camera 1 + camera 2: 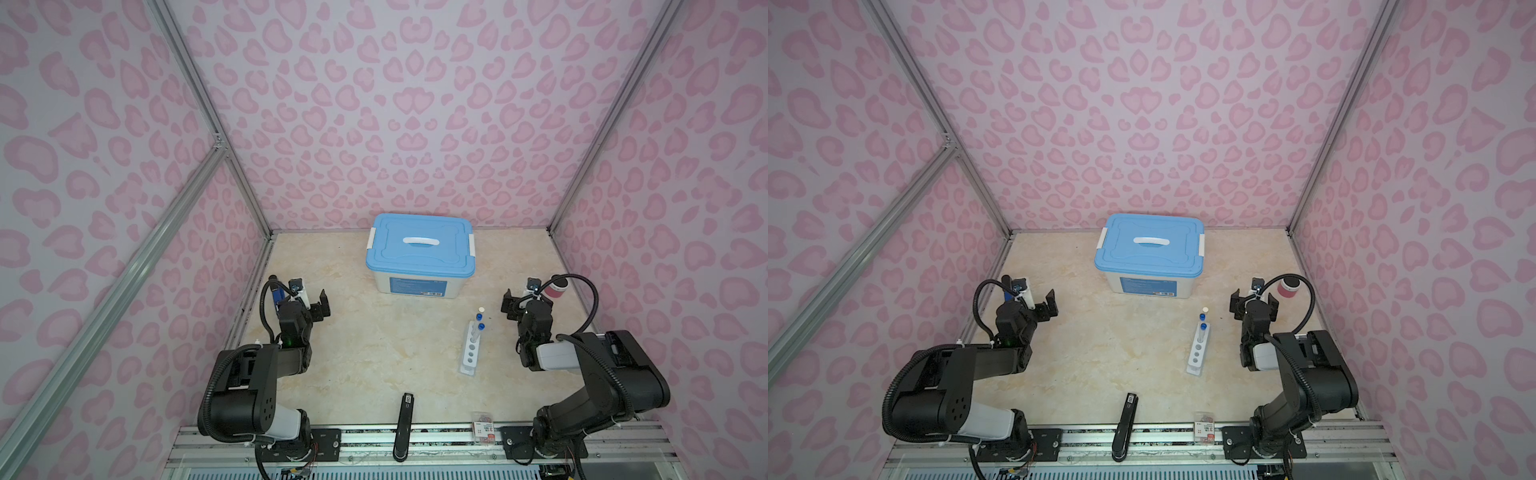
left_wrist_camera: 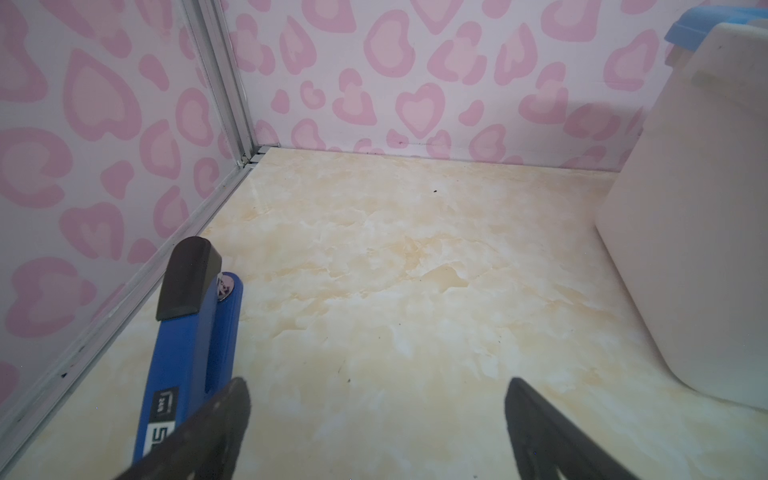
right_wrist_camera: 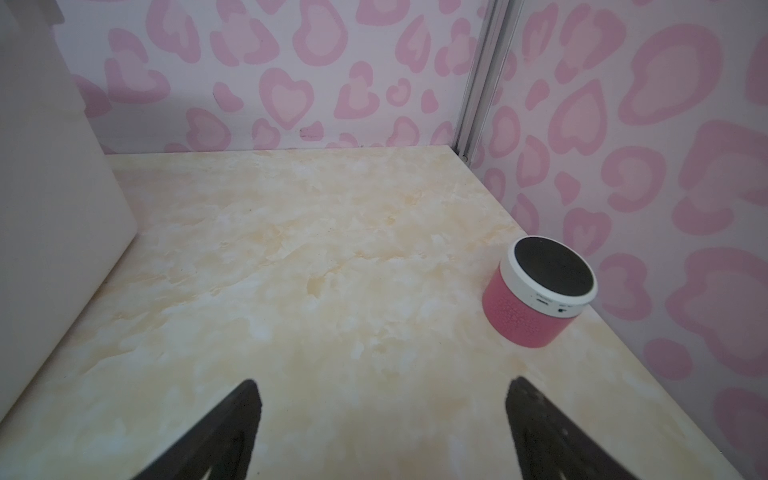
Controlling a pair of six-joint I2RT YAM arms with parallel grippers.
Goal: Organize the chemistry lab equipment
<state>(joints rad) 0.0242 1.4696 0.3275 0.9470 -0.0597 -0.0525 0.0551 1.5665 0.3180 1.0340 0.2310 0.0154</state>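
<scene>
Pincer of left arm (image 2: 376,386) wide apart, empty — blue stapler (image 2: 187,353) beside it, right pincer (image 3: 384,386) wide, empty

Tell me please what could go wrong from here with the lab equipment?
1. The test tubes stand tall in the narrow rack; a sideways push by the right gripper may tip both.
2. The tiny pale cup just beyond the rack could be knocked away.
3. The left gripper hovers close to the blue stapler and might nudge it.
</scene>
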